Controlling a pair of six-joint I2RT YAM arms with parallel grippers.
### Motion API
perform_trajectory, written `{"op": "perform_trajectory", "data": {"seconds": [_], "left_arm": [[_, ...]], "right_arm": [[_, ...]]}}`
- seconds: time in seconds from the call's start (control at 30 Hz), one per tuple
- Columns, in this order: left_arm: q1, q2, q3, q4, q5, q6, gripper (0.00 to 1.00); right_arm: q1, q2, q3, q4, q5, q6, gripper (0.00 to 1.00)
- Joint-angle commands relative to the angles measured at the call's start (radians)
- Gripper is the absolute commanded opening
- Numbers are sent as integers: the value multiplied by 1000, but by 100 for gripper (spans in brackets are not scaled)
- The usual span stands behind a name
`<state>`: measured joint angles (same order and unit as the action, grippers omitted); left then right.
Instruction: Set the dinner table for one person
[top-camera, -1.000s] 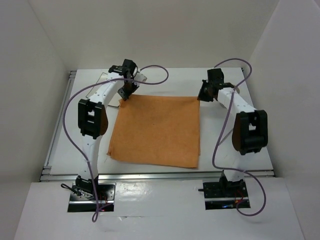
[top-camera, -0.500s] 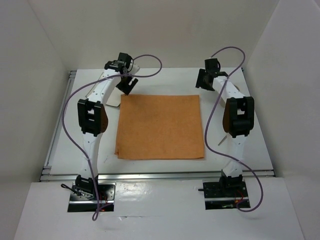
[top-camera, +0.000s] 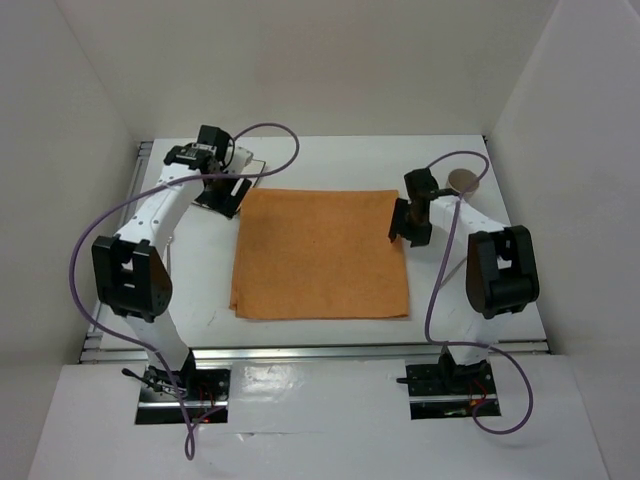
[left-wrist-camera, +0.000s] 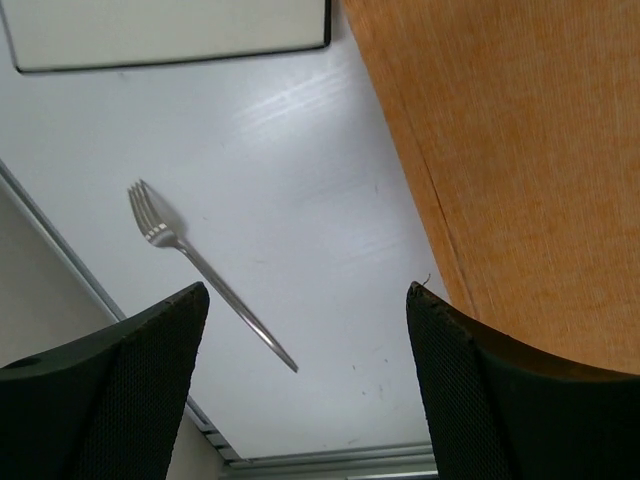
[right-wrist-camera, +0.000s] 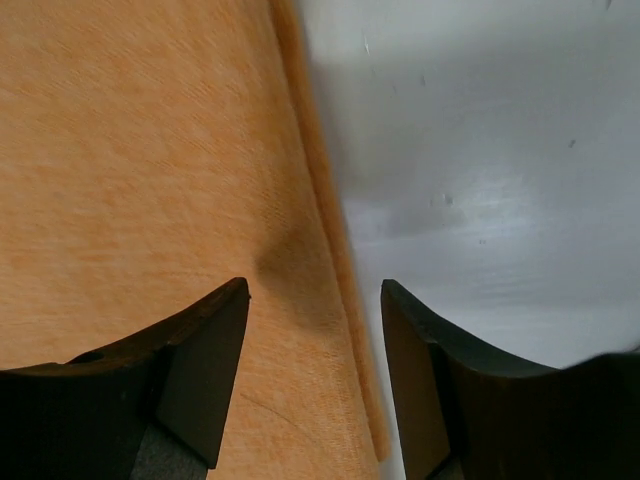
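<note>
My left gripper (left-wrist-camera: 306, 300), open wide and empty, hangs beside the cloth (left-wrist-camera: 520, 150); only its wrist view shows a fork (left-wrist-camera: 205, 270) on the dinner table (left-wrist-camera: 330, 150) there. My right gripper (right-wrist-camera: 315, 295), also open and empty, is over the cloth's edge.

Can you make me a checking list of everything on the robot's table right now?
Surface: large flat white rectangular tabletop, aluminium rails at its edges.
Job's things: square orange cloth lies flat mid-table; silver metal fork lies left of it, apart; white rectangular tray with dark rim beyond the fork.
Cup: small, round, brown inside, far right.
Grippers: left gripper open above bare table beside the cloth; right gripper open above the cloth's right edge.
Cables: purple cables loop along both arms.
Surroundings: plain white walls on three sides.
</note>
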<state>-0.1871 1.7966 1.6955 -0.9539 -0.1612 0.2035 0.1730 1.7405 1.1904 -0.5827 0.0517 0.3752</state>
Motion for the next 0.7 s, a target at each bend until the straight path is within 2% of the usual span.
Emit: {"op": "perform_trajectory", "data": {"seconds": [0.0, 0.07, 0.13, 0.27, 0.3, 0.4, 0.57, 0.6, 0.67], "left_arm": [[18, -66, -124, 18, 86, -48, 86], [27, -110, -178, 32, 104, -58, 86], [28, -134, -227, 32, 104, -58, 86], [74, -177, -257, 32, 114, -49, 86], [93, -186, -267, 32, 114, -49, 86], [106, -218, -298, 41, 137, -49, 86], [115, -209, -310, 78, 161, -49, 86], [126, -197, -310, 90, 182, -64, 84], [135, -186, -287, 145, 192, -96, 84]], "right_arm": [[-4, -36, -84, 47, -41, 57, 62], [5, -36, -116, 87, -78, 57, 51], [5, -24, -135, 129, -87, 57, 47], [-4, 7, -137, 149, -87, 57, 29], [-13, 16, -137, 135, -67, 57, 16], [-23, -4, -126, 112, 13, 57, 0], [-46, -52, -106, 84, 21, 27, 1], [-46, -61, -106, 84, -30, 18, 8], [-46, -61, -115, 96, -44, 18, 31]]}}
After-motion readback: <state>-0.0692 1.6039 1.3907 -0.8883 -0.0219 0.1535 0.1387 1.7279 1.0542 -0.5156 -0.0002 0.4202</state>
